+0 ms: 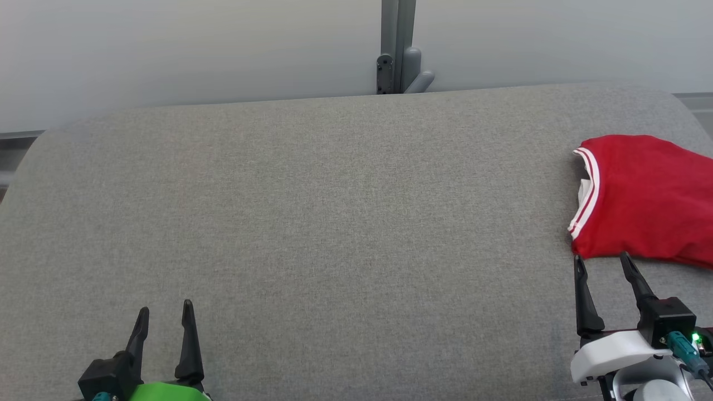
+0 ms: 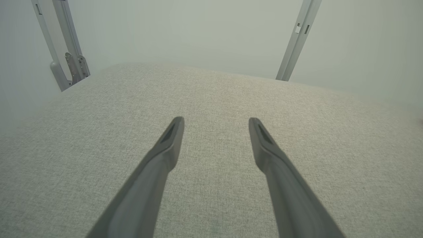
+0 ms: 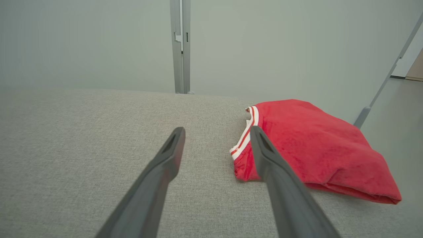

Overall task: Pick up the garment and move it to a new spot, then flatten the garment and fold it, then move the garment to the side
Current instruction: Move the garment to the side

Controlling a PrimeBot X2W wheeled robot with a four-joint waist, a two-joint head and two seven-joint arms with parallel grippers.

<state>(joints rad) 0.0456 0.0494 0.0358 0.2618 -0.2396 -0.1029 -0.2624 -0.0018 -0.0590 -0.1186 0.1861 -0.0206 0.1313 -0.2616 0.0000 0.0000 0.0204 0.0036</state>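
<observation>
Head view, garment (image 1: 646,195) on table (image 1: 334,223), post (image 1: 397,50) behind, left gripper (image 1: 166,306) released, right gripper (image 1: 601,256) released nearby

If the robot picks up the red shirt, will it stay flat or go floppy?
Probably floppy: the red shirt is soft cloth in folded layers, so it would likely droop and unfold. It looks thin, so probably light.

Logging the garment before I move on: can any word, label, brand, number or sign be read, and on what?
No text can be read anywhere.
red garment: plain red with white-striped trim; no print or legible tag.
grey padded surface: bare fabric, no marks.
right hand: no lettering; a green light glows on its wrist.
left hand: no lettering.
</observation>
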